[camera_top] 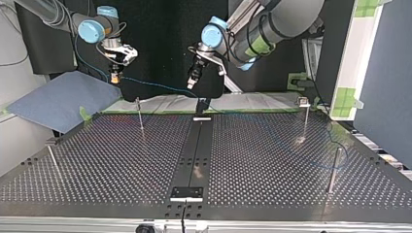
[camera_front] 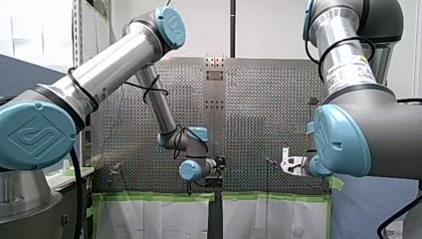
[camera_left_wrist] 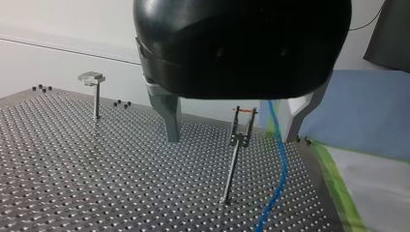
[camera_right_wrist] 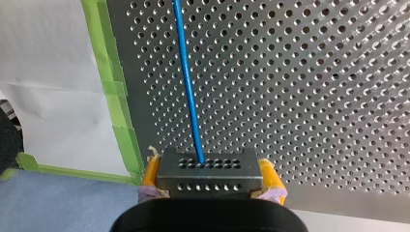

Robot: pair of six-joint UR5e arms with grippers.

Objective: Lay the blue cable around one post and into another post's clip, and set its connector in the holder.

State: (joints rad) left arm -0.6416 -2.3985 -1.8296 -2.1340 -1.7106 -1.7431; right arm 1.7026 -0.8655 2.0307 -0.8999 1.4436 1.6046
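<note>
Connector point(camera_right_wrist: 209, 173) crosswise between pads point(camera_right_wrist: 151, 172) — cable point(camera_right_wrist: 187, 82) straight ahead

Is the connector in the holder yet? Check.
No, the connector sits clamped between my right gripper's yellow-padded fingers.

Top view dim w/ dark backdrop point(camera_top: 160, 48), soft glare on table point(camera_top: 272, 145), wrist views brighter.
</note>
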